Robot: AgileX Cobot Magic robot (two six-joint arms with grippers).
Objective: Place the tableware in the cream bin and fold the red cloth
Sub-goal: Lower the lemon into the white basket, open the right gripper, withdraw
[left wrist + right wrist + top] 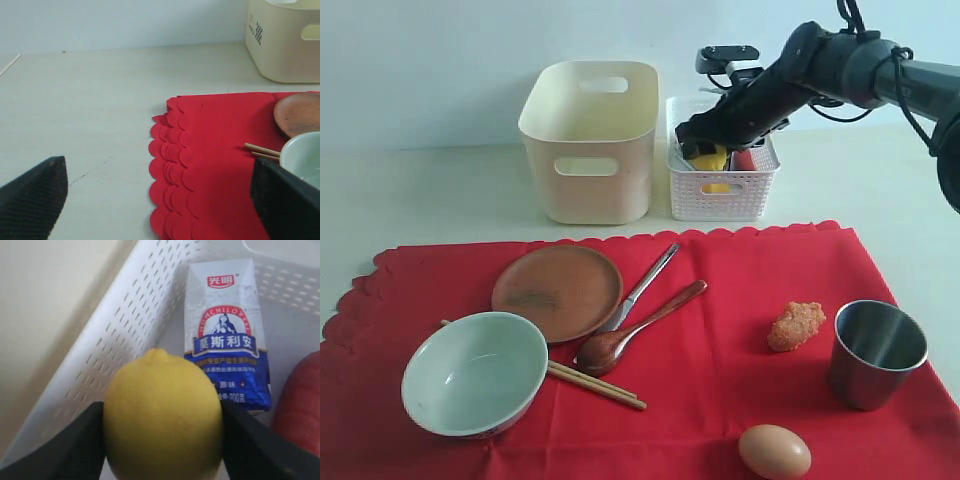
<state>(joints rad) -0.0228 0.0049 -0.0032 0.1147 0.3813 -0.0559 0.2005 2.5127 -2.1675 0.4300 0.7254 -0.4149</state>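
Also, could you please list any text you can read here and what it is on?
"光明": red logo at the top of the milk carton.
"MOMCHILOVTSI": arched above the portrait on it.
"莫斯利安": large white characters on its blue band.
"原味": small, below that band; the finer print beside it, near the lemon, is blurred.
On the cream bin, the sticker is too small to read.

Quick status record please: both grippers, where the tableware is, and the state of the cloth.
left gripper: open, empty, over the scalloped edge of the red cloth
right gripper: shut on the lemon, inside the white basket near the milk carton
tableware on cloth: bowl, plate, spoon, metal utensil, chopsticks, cup
cream bin: behind the cloth, no tableware in it yet
cloth: spread flat, unfolded
food on cloth: egg, fried piece
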